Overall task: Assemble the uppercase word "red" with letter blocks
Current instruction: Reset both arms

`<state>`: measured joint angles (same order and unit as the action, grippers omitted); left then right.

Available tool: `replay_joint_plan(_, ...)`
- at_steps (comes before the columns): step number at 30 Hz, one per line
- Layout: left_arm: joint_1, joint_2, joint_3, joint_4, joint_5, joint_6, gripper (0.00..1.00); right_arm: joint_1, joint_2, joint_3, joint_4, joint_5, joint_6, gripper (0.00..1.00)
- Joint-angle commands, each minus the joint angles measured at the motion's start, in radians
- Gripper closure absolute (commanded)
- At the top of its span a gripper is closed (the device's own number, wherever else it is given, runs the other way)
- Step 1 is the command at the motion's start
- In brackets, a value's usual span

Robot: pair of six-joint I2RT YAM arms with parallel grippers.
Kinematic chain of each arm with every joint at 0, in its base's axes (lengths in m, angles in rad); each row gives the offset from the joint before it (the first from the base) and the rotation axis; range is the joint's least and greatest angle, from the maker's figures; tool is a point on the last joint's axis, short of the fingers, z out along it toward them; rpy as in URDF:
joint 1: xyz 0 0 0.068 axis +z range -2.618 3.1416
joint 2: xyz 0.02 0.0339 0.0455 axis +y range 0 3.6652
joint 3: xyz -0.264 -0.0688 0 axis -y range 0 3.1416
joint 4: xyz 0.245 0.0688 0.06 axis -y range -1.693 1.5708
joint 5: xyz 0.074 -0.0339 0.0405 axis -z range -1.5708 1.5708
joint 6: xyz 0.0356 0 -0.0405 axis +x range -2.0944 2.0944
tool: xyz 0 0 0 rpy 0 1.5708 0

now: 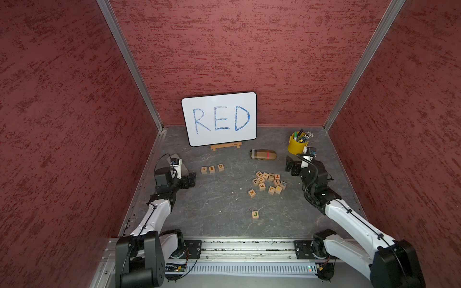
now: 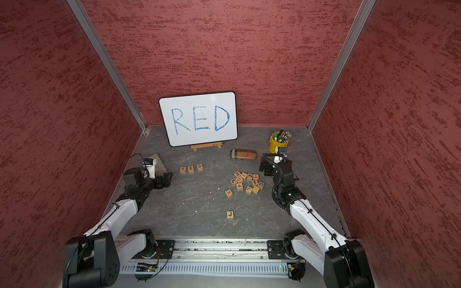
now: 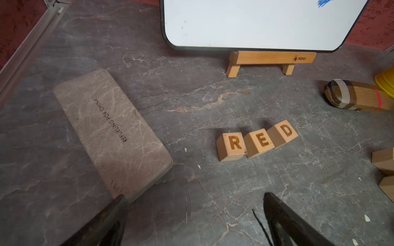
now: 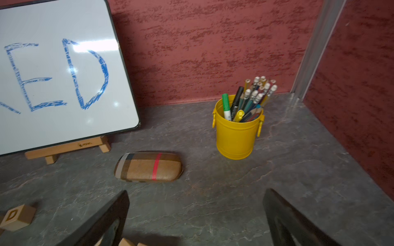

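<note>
Three light-wood letter blocks stand in a row reading R [image 1: 203, 170], E [image 1: 211, 169], D [image 1: 220, 167] on the grey floor in front of the whiteboard, seen in both top views. In the left wrist view, R [image 3: 232, 146] and E [image 3: 260, 141] touch, and D [image 3: 283, 132] sits slightly turned against E. My left gripper [image 1: 190, 180] is open and empty, just left of and nearer than the row, apart from it [image 3: 195, 197]. My right gripper [image 1: 290, 165] is open and empty at the right, near the yellow cup [image 4: 196, 191].
A whiteboard [image 1: 219, 118] with "RED" in blue leans on a wooden stand. Behind the left gripper lies a grey flat case [image 3: 110, 132]. A plaid case [image 1: 263, 154] and a yellow pencil cup [image 1: 297, 145] sit at the back right. Several other letter blocks [image 1: 268, 183] are piled right of centre, and a J block [image 1: 255, 214] lies alone nearer the front.
</note>
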<state>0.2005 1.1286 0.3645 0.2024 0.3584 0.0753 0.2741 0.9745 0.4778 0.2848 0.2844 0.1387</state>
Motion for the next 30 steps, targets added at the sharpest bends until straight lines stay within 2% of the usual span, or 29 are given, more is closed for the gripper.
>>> replay_joint_plan(1, -0.001, 0.071, -0.033, 0.371, 0.007, -0.027, 0.01, -0.028, -0.043, -0.066, 0.121, 0.136, -0.036, 0.01)
replay_joint_plan(2, -0.005, 0.107, -0.039, 0.434, -0.01, -0.036, 0.01, -0.041, -0.063, -0.104, 0.162, 0.158, -0.026, 0.01)
replay_joint_plan(7, -0.025, 0.191, -0.011, 0.519, -0.055, -0.132, 0.01, -0.12, -0.125, -0.272, 0.379, 0.185, -0.032, 0.01)
replay_joint_plan(11, -0.111, 0.273, -0.016, 0.639, -0.167, -0.088, 0.01, -0.183, -0.073, -0.351, 0.518, 0.167, -0.046, 0.01)
replay_joint_plan(15, -0.132, 0.41, -0.03, 0.79, -0.177, -0.065, 0.01, -0.248, 0.072, -0.406, 0.714, 0.12, -0.05, 0.01)
replay_joint_plan(16, -0.137, 0.388, -0.014, 0.721, -0.189, -0.06, 0.01, -0.262, 0.121, -0.411, 0.778, 0.114, -0.05, 0.01)
replay_joint_plan(19, -0.135, 0.403, 0.004, 0.705, -0.213, -0.072, 0.01, -0.284, 0.245, -0.358, 0.874, 0.06, -0.049, 0.01)
replay_joint_plan(25, -0.139, 0.401, 0.018, 0.678, -0.213, -0.068, 0.0, -0.289, 0.486, -0.216, 0.902, -0.073, -0.085, 0.01)
replay_joint_plan(27, -0.14, 0.404, 0.017, 0.686, -0.215, -0.068, 0.01, -0.291, 0.541, -0.238, 0.986, -0.105, -0.097, 0.01)
replay_joint_plan(30, -0.139, 0.404, 0.017, 0.684, -0.213, -0.069, 0.01, -0.289, 0.574, -0.283, 1.108, -0.079, -0.094, 0.01)
